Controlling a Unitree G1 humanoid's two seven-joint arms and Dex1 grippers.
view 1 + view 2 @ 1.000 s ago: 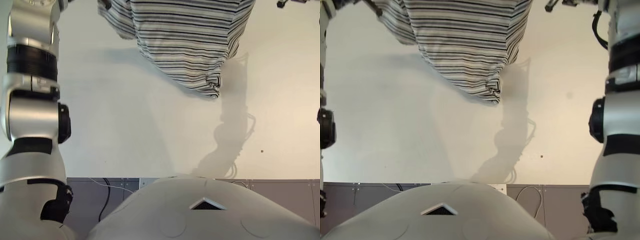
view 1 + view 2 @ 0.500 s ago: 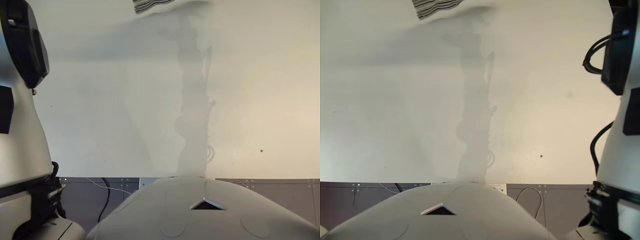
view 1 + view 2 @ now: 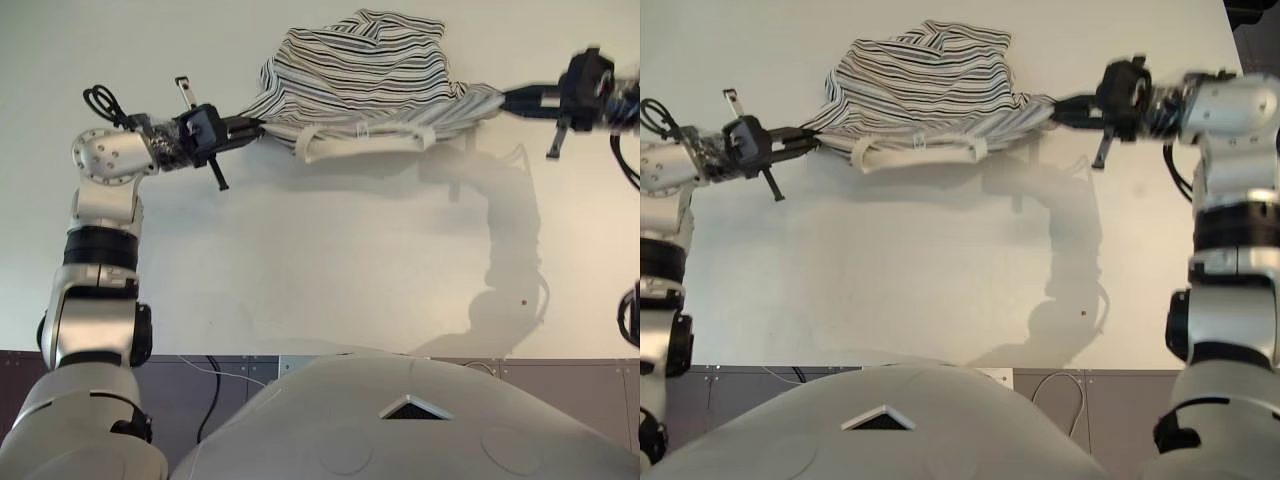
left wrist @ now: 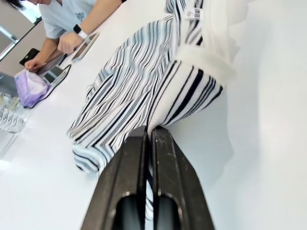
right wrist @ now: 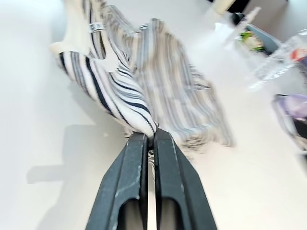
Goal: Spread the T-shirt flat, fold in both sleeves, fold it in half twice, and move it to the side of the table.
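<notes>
- The tabletop (image 3: 330,270) has its near edge just ahead of the robot, and a broad bare white stretch lies between that edge and the cloth.
- The left gripper (image 3: 250,126) hangs over the left part of the tabletop, its jaws pressed together on a pinch of the striped T-shirt (image 3: 365,70) at the shirt's left end.
- The right gripper (image 3: 505,97) is opposite, its jaws clamped on the shirt's right end. The cloth is drawn taut between the two.
- The T-shirt sits bunched over the far part of the tabletop, with its white neckband (image 3: 365,143) along the near side and the rest heaped behind.
- A small label (image 4: 192,13) sits by the neckband, its print too small to read.
- A purple pouch (image 4: 29,88) lies well beyond the shirt.
</notes>
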